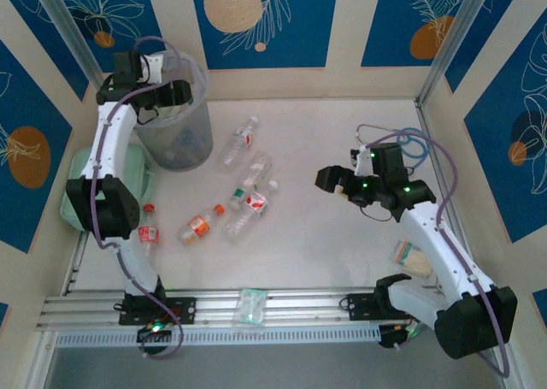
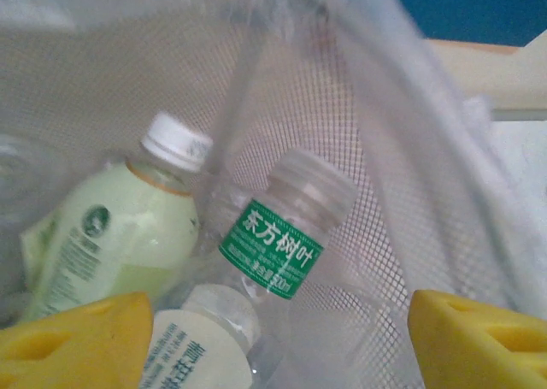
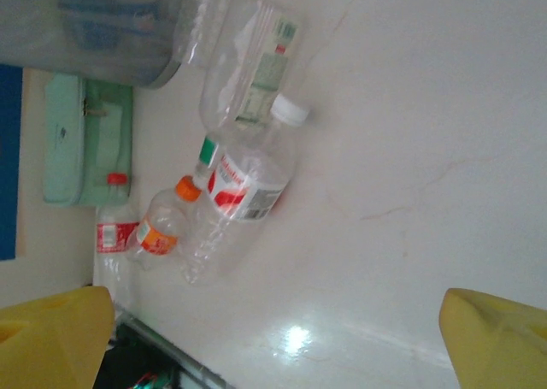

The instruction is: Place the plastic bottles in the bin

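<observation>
Bin (image 1: 190, 145): round, translucent grey, bag-lined. It stands at the far left of the tabletop (image 1: 342, 124), just beside the mint-green box (image 1: 79, 177).

Contents, as seen from the left wrist:
- pale green bottle (image 2: 120, 235), white cap, leaning
- green-labelled bottle (image 2: 278, 248), clear, just beside it
- blue-lettered bottle (image 2: 201, 350), white label, lowest in the frame and partly cut off

Left hand (image 1: 162, 103): poised over the bin's mouth. Yellow fingertips (image 2: 77, 338) spread wide with nothing between them; open and empty.

Right hand (image 1: 336, 182): above bare tabletop right of centre, well apart from the bottles. Fingers spread wide, gripping nothing.

Bottles loose on the tabletop: five, all lying on their sides.
- red-labelled bottle (image 1: 241, 141), nearest the bin
- white-capped bottle (image 1: 256, 203), red-and-white label
- green-capped bottle (image 3: 203, 231), clear body, touching the white-capped one
- orange-capped bottle (image 1: 197, 226), just left of that pair
- red-capped bottle (image 1: 149, 232), close to the left arm and near the mint-green box

Sundries:
- flat packet (image 1: 252, 306), lying on the rail (image 1: 299, 308) at the near edge
- second packet (image 1: 410, 254), on the tabletop beside the right arm
</observation>
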